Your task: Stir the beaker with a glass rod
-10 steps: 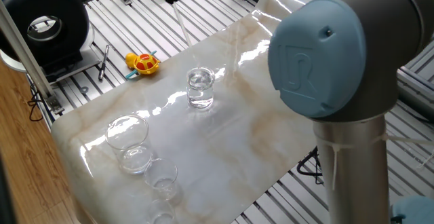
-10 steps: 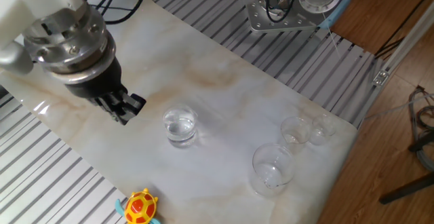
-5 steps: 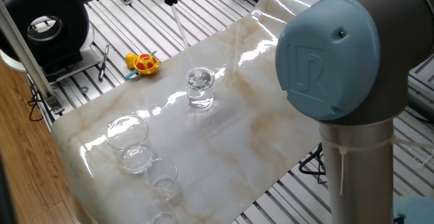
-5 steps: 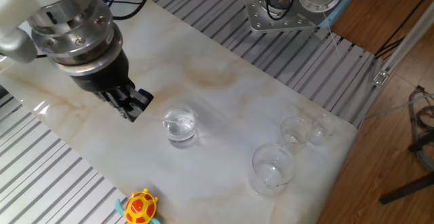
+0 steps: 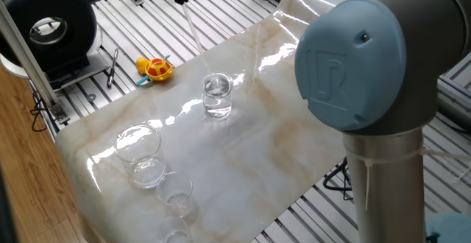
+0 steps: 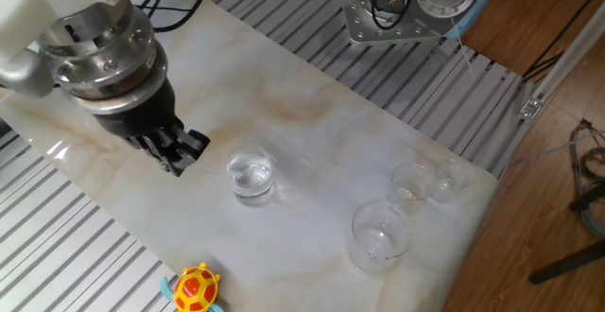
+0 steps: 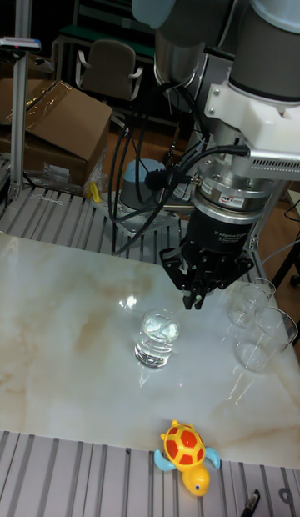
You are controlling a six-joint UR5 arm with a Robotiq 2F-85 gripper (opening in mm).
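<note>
A toy turtle [image 7: 188, 456] sits at the near edge of the marbled tabletop [image 7: 58, 342], which lies on a slatted metal frame. Mid-tabletop stands the beaker [image 7: 156, 338], a clear cylinder with liquid and blurred outlines. Above and just beyond it hangs the claw [image 7: 198, 298], fingers close together on the glass rod [image 5: 193, 28], a faint streak visible only in one fixed view. Cardboard boxes [image 7: 54, 129] and a chair [image 7: 108, 67] stand behind.
</note>
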